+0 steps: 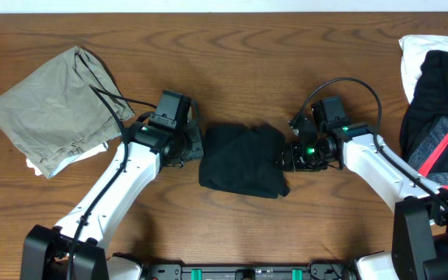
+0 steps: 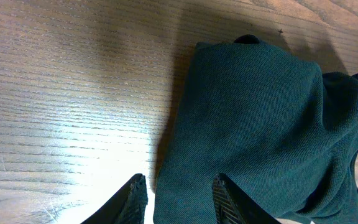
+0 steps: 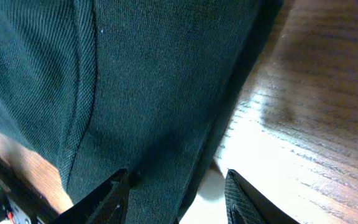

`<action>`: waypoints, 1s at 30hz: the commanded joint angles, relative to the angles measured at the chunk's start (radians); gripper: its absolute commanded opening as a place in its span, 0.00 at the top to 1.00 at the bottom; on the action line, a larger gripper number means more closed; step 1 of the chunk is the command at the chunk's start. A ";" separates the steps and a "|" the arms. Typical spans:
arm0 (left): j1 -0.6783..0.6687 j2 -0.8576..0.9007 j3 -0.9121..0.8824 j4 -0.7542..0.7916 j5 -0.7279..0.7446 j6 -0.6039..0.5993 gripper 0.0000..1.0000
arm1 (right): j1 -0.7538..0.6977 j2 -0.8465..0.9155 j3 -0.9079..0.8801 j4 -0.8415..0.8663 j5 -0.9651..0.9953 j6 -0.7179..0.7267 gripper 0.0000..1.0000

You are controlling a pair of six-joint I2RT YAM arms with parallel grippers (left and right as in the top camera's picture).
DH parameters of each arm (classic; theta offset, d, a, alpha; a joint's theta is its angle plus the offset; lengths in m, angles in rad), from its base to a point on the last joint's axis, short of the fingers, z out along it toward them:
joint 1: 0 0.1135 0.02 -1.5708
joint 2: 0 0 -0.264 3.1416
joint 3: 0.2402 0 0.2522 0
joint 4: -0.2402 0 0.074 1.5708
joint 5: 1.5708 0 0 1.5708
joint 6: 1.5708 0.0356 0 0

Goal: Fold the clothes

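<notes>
A plain black garment (image 1: 243, 159) lies folded into a rough square at the middle of the wooden table. My left gripper (image 1: 196, 145) is at its left edge. In the left wrist view the jaws (image 2: 180, 200) stand apart over that edge of the cloth (image 2: 253, 112), one finger over bare wood, the other over fabric. My right gripper (image 1: 286, 159) is at the right edge. Its jaws (image 3: 178, 190) are also apart, astride the folded edge of the cloth (image 3: 135, 74), which lies flat between them.
An olive-grey garment (image 1: 53, 109) lies folded at the far left over a bit of white cloth (image 1: 31, 165). At the right edge sits a pile of white cloth (image 1: 418, 54) and a black piece with a pink-red band (image 1: 442, 148). Bare wood (image 1: 239, 47) lies behind.
</notes>
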 commanded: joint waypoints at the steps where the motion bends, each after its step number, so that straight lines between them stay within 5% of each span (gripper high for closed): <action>1: 0.002 0.009 -0.010 -0.004 -0.013 0.010 0.62 | 0.011 0.012 -0.006 0.006 0.008 0.025 0.52; 14: 0.002 0.009 -0.010 -0.004 -0.013 0.010 0.62 | 0.011 0.124 -0.006 0.098 -0.127 0.042 0.58; 30: 0.002 0.009 -0.010 -0.004 -0.013 0.010 0.62 | 0.008 0.124 -0.006 0.128 -0.180 0.015 0.81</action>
